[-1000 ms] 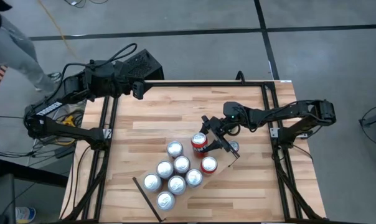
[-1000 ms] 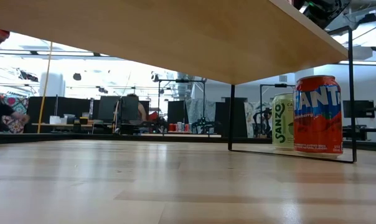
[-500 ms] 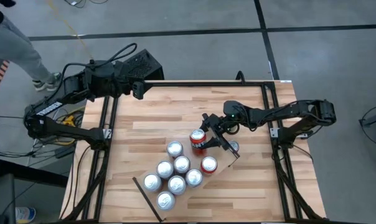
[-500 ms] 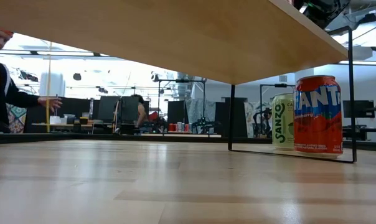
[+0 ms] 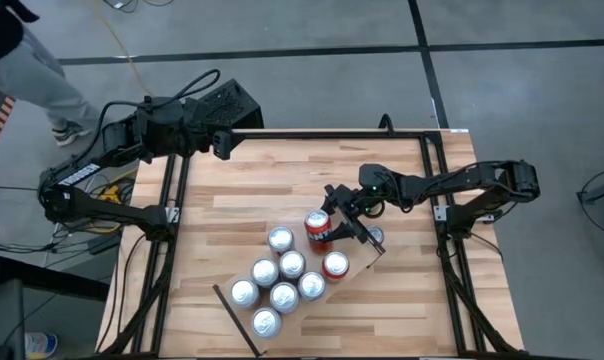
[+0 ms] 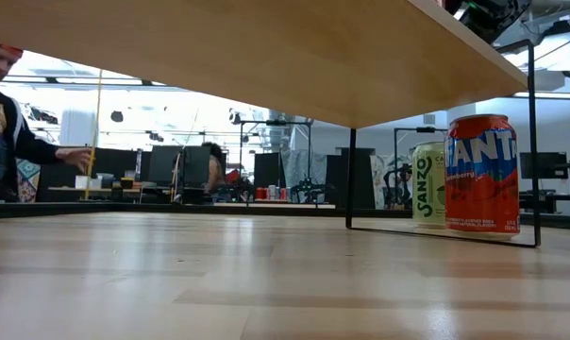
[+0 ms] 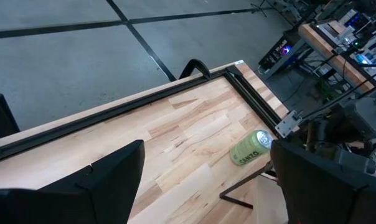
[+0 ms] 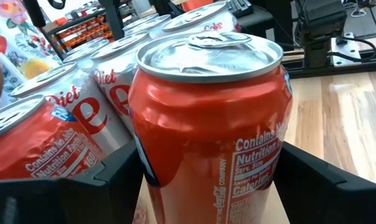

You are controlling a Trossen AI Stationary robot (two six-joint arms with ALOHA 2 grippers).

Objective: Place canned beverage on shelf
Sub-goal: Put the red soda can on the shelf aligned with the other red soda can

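A red can (image 5: 319, 230) (image 8: 213, 124) stands upright at the far right corner of the shelf (image 5: 357, 252), the raised pale board whose underside (image 6: 266, 57) fills the low view. My right gripper (image 5: 327, 222) (image 8: 206, 186) reaches in from the table's right and is shut on the can. Several silver-topped Diet Coke cans (image 5: 282, 280) (image 8: 113, 87) stand grouped on the shelf just past it. My left gripper (image 5: 222, 145) (image 7: 206, 186) waits open above the table's far left corner. My right gripper pinches the red can's side wall (image 8: 272, 155) between its two fingers, one on each side, below the rim. The fingers come nearly level from the table's right. The can stands upright. Its bottom is out of the picture, so I cannot tell whether it rests on the shelf.
A green Sanzo can (image 7: 250, 147) (image 6: 428, 181) and a red Fanta can (image 6: 481, 175) stand on the tabletop by the shelf's black leg (image 6: 350, 179). A black frame (image 5: 432, 180) borders the table. A person (image 6: 2, 132) stands beyond the far left.
The person beyond the table's far left has walked on. Both arms and all the cans have kept their places.
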